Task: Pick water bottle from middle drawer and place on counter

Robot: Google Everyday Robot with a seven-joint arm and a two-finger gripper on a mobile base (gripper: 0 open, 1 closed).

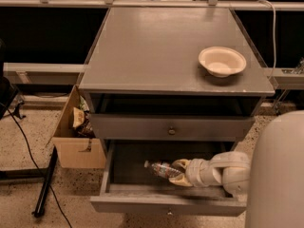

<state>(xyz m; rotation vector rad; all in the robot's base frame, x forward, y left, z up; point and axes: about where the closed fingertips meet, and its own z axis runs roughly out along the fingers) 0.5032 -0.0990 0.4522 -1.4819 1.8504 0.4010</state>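
Observation:
The water bottle lies on its side inside the open middle drawer, white cap pointing left. My gripper reaches into the drawer from the right. Its yellowish fingers are closed around the bottle's right end, just above the dark drawer floor. The counter is the grey cabinet top above. The bottle's base is hidden by the fingers.
A cream bowl stands on the counter's right side. The upper drawer with a round knob is closed above the open one. A cardboard box sits on the floor left of the cabinet. My arm's white housing fills the lower right.

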